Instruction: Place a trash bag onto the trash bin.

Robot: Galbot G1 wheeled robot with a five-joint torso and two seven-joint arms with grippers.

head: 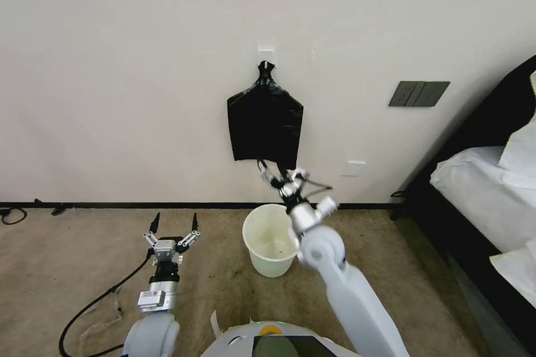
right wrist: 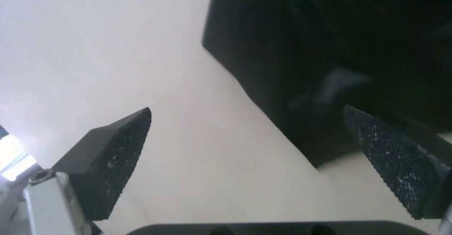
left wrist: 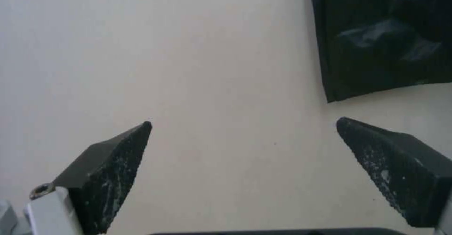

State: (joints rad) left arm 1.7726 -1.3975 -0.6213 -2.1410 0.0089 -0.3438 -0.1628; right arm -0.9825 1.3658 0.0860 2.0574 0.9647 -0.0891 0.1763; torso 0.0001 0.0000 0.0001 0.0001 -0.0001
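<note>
Early stage: bag is hanging flat on the wall from a hook, at 12 o'clock above the bin, which is standing unlined on the carpet. Right gripper is reaching up at the bag's lower edge, jaws spread wide, nothing held. Left gripper is idling low at 9 o'clock of the bin, jaws also apart. Grasping, unhooking and lining are all remaining. Bed is crowding 3 o'clock; open room lying at 9
</note>
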